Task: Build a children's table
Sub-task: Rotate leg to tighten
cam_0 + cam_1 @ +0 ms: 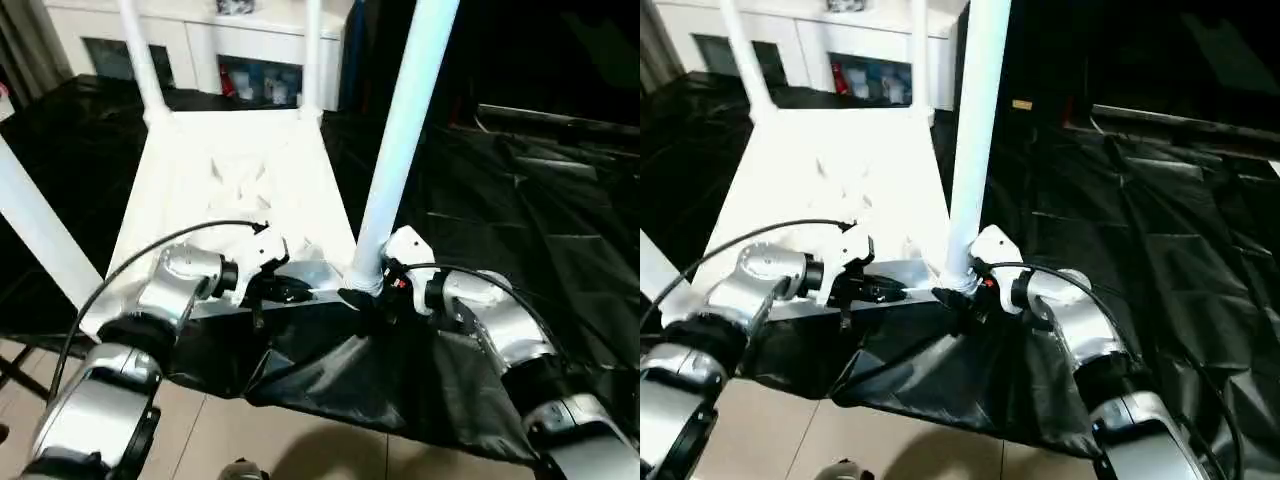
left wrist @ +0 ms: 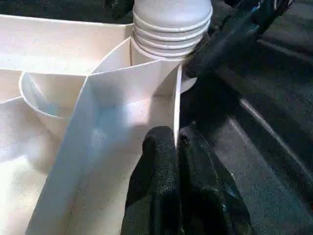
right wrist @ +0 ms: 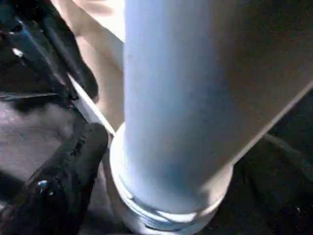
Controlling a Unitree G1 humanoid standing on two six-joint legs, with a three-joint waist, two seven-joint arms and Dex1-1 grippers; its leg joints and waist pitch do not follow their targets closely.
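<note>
- Children's table: white plastic rectangular tabletop [image 1: 240, 190] is lying underside up on a black plastic sheet [image 1: 520, 200], ribs and round corner sockets exposed, with a white glass-fronted cabinet [image 1: 200, 45] standing behind it.
- Four long tapered white tube legs are standing in the corner sockets; the near right leg [image 1: 400, 140] is rising tall between the two arms.
- Left gripper [image 2: 178, 147] is pinching the thin near rim wall of the tabletop, its black fingers pressed together on it, just beside the threaded leg base [image 2: 171, 24].
- Right gripper [image 1: 372, 298] is sitting at the foot of the near right leg with its jaws spread wide around the tube, not clamping it.
- Step in hand, as judged: seating or tightening this leg while the left steadies the top.
- Next move calls for closing the right fingers on the tube and twisting without tipping it.
</note>
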